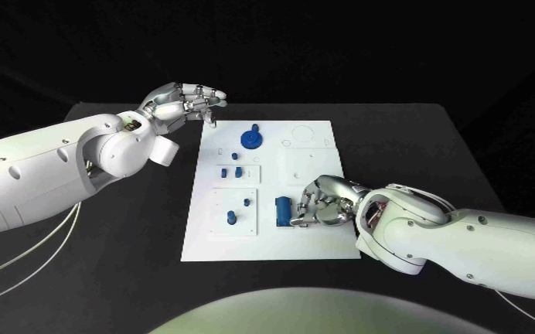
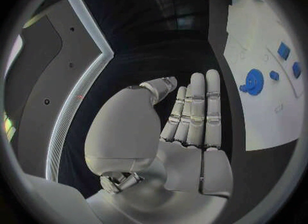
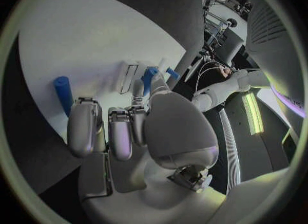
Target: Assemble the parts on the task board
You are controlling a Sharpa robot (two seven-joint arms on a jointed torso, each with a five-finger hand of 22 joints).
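Task board (image 1: 307, 237) with blue parts; two hands at its edges.
Board lies mid-table (image 1: 446, 148). Blue gear-like disc (image 1: 254, 139) near the board's far end; small blue pegs (image 1: 232, 172) at its middle; blue cylinder (image 1: 283, 209) toward its near end. Right hand (image 1: 321, 202) just beside the cylinder, fingers curled, hold uncertain. Left hand (image 1: 184, 104) at the board's far left corner, fingers straight, together, empty.
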